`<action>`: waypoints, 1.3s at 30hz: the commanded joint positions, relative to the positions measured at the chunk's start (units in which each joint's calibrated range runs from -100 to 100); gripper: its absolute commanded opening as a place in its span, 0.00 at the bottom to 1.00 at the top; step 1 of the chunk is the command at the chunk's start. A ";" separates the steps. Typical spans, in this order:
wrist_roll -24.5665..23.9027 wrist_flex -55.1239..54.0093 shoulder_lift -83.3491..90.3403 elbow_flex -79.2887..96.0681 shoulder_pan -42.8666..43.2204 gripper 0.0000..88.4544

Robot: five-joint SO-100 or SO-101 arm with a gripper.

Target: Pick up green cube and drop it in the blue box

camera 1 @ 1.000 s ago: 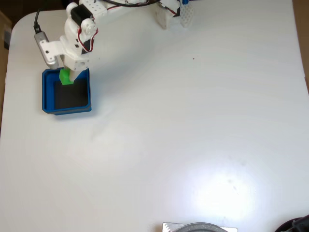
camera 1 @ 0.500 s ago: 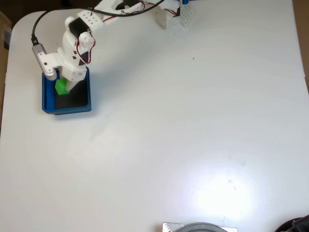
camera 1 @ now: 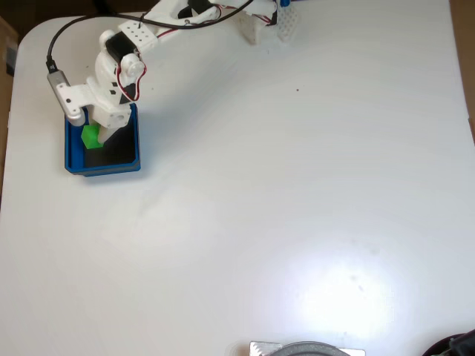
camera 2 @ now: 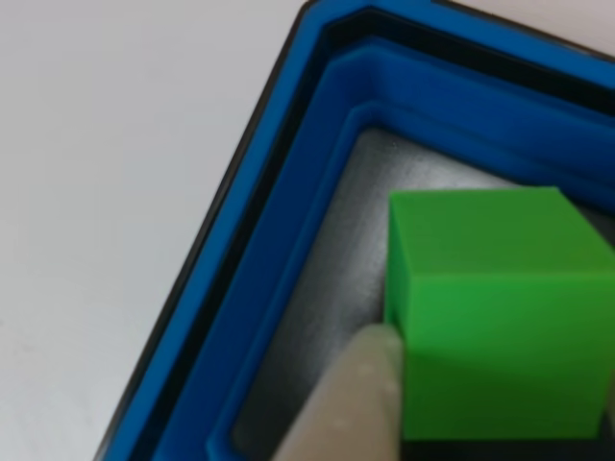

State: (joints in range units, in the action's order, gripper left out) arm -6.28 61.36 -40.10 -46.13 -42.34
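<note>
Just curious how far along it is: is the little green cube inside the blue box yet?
Inside. The green cube sits within the blue box's walls over its dark floor, a finger touching it; released or not, cannot tell.

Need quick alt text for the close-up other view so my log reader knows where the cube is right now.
A green cube sits over the dark floor inside the blue box, close to a corner of its stepped blue walls. One pale fingertip of the hand touches the cube's left face, and white table lies outside the box.

My arm (camera 1: 148, 26) reaches from the top edge toward the left in the fixed view, wrist bent down; my gripper (camera 1: 95, 137) is clamped on the green cube (camera 1: 90, 136)
</note>
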 commanded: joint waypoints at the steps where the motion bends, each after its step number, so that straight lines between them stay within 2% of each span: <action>1: -0.15 -0.98 1.30 -3.60 -0.49 0.03; 4: -0.15 -0.98 1.39 -3.60 -0.49 0.05; 11: -0.10 -0.98 1.30 -3.60 -0.56 0.17; 24: -0.10 -0.90 1.47 -2.88 -0.56 0.30; 32: 0.29 -0.90 9.75 1.87 -0.79 0.30; 39: 0.24 -1.23 22.71 15.25 -0.79 0.30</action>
State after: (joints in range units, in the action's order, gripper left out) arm -6.23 61.36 -27.99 -36.55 -42.48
